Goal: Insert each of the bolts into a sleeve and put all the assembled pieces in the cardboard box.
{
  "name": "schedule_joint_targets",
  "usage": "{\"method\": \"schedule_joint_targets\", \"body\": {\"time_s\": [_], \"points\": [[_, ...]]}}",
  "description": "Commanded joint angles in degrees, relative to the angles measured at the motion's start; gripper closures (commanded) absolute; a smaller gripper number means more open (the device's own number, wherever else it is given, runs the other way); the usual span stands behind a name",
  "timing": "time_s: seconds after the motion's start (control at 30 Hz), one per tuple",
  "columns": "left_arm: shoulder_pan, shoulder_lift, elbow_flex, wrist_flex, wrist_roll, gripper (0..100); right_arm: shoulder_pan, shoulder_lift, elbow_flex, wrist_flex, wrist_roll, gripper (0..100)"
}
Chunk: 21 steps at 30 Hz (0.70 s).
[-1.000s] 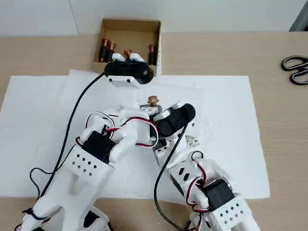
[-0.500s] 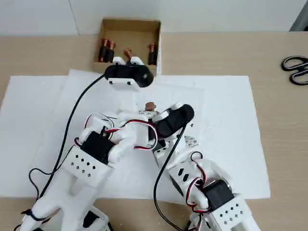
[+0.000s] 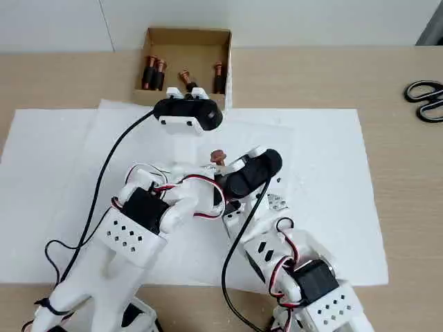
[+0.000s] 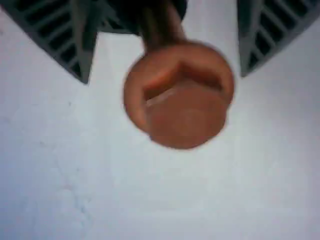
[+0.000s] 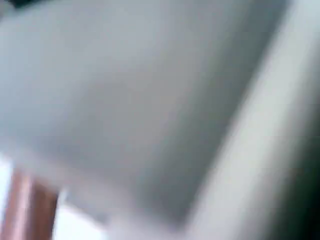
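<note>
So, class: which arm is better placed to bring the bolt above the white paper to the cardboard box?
Left: in its wrist view the bolt sits between the fingers of the left gripper, not yet gripped. It need only close them on it and carry it to the cardboard box.

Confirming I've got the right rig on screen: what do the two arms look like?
Both arms are white plastic, with perforated panels near the bases and black servo blocks. Red, black and white wires loop at the joints. Each carries a black camera housing fed by a black cable.
</note>
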Motion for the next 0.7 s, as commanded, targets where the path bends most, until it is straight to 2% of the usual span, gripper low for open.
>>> {"method": "schedule_joint_targets", "body": {"time_s": [0.0,0.47,0.67], "points": [[-0.26,-0.35,-0.66,0.79,-0.18,81,-0.04,-1.63,-0.97,-0.57,0.79,97.0],[-0.62,-0.44,-5.67,9.05,-0.53,81,-0.04,-1.63,-0.97,-0.57,0.79,97.0],[-3.08,-1.49,-5.76,11.78,-4.75,81,0.04,-1.63,-0.97,-0.57,0.79,97.0]]}}
